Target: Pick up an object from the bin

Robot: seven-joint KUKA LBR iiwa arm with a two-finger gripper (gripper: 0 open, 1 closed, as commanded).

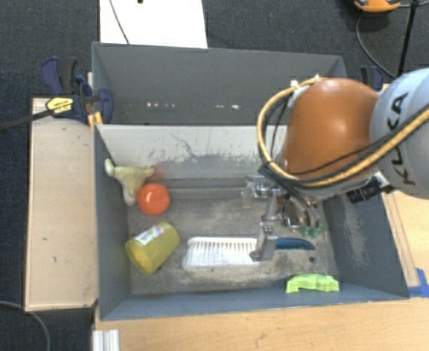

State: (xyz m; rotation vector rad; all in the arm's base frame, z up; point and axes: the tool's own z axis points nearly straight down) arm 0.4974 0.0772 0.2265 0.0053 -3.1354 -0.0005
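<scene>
**Container:** a grey metal bin [115, 225] is holding loose things on its scuffed floor.

**Writing:** the robot arm [411, 123] is showing black letters on its grey casing that read "KUKA", partly crossed by a cable. The paper label on the yellow cup is too small to read.

**Contents:**
- A yellow cup [152, 247] is lying on its side at the front left.
- An orange ball [153, 199] is sitting just behind the cup, beside a pale yellowish soft toy [126, 175] near the back left corner.
- A white-bristled brush [218, 253] with a blue handle is lying lengthwise along the front.
- A bright green piece [313, 284] is resting against the front wall, to the right.

**Gripper** [264, 247]: it is hanging at the brush's neck, where the bristle head is meeting the handle. Whether it is clenched or released cannot be told.
</scene>
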